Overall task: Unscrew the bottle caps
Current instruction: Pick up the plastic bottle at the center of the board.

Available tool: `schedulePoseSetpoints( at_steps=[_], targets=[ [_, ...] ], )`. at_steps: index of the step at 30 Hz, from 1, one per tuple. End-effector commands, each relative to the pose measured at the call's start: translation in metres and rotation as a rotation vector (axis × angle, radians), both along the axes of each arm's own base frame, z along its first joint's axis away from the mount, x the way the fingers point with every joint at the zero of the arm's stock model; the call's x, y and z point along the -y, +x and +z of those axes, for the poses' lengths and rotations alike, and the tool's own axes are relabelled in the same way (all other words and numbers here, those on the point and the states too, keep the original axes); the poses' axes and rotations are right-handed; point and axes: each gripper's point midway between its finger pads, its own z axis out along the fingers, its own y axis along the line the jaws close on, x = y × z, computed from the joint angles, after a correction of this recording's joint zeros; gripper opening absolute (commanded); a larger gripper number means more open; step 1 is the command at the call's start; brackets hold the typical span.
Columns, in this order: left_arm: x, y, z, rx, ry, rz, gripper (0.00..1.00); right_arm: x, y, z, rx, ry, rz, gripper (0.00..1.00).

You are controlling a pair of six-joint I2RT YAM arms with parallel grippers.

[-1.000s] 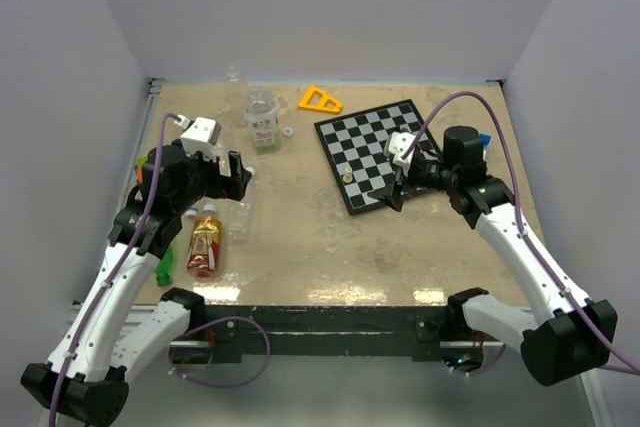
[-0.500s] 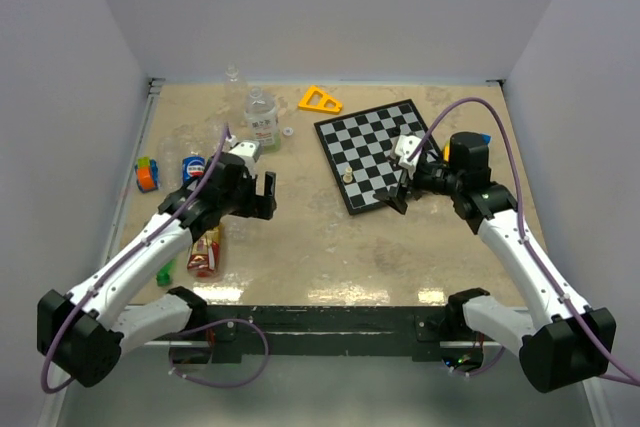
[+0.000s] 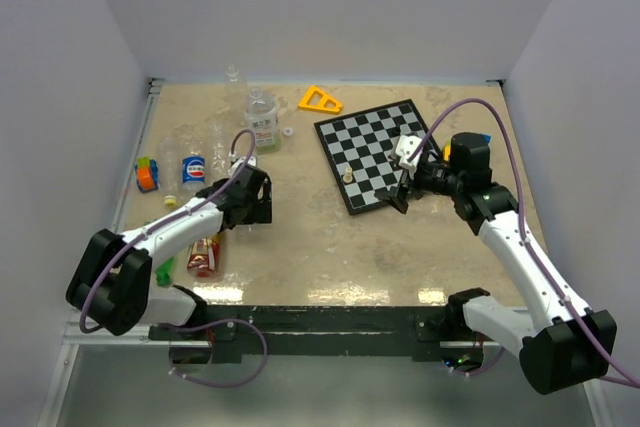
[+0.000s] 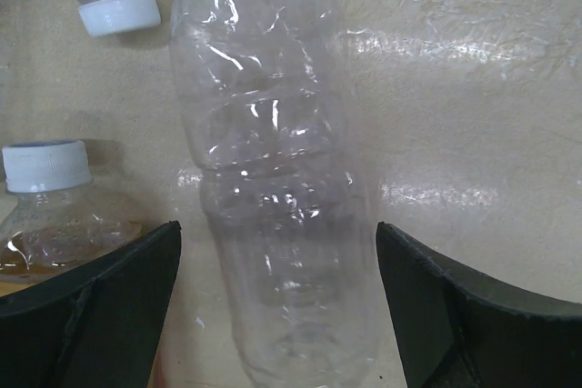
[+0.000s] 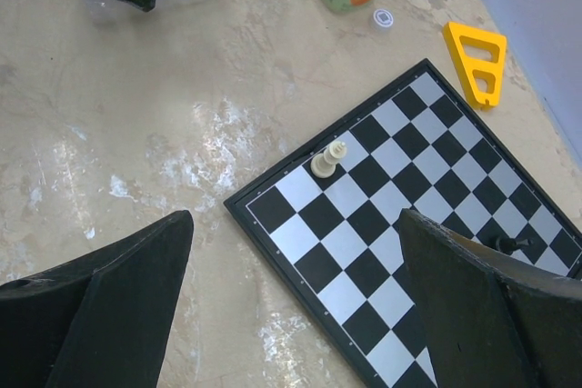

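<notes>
Counter (image 3: 330, 247): chessboard (image 3: 375, 147) right of centre, bottles bunched on the left. Left claw (image 4: 277, 229) is down low and spread wide, fingers either side of a clear bottle (image 4: 273, 179) lying flat, not clamped on it. Right claw (image 5: 296, 215) is also spread wide and empty, over the chessboard's near edge. Red-yellow bottle (image 3: 205, 252) lies just beside the clear one, white cap (image 4: 45, 164) on. Cola bottle (image 3: 193, 169) and green bottle (image 3: 163, 272) sit near the left edge. Labelled bottle (image 3: 262, 122) stands upright at the back, loose cap (image 3: 288, 131) just right of it. Capped neck (image 4: 114, 6) lies near the clear bottle's far end. Chess piece (image 5: 327, 161) stands at the chessboard's near corner.
</notes>
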Motion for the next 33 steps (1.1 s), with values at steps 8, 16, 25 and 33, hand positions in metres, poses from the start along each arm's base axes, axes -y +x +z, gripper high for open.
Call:
schedulePoseSetpoints(
  at_steps=[8, 16, 25, 33],
  targets=[
    [0.001, -0.001, -0.039, -0.027, -0.033, 0.12, 0.79, 0.0, 0.0, 0.012, 0.057, 0.008, 0.008, 0.98],
    [0.023, -0.005, -0.025, -0.034, -0.138, 0.039, 0.21, 0.0, -0.001, 0.011, 0.056, 0.008, 0.012, 0.98],
    [0.051, -0.027, 0.015, 0.001, -0.335, -0.081, 0.12, -0.001, -0.002, 0.013, 0.061, 0.01, 0.018, 0.98],
    [0.091, -0.05, 0.068, 0.1, -0.591, -0.306, 0.09, -0.007, -0.009, 0.011, 0.045, 0.023, 0.072, 0.98]
  ],
)
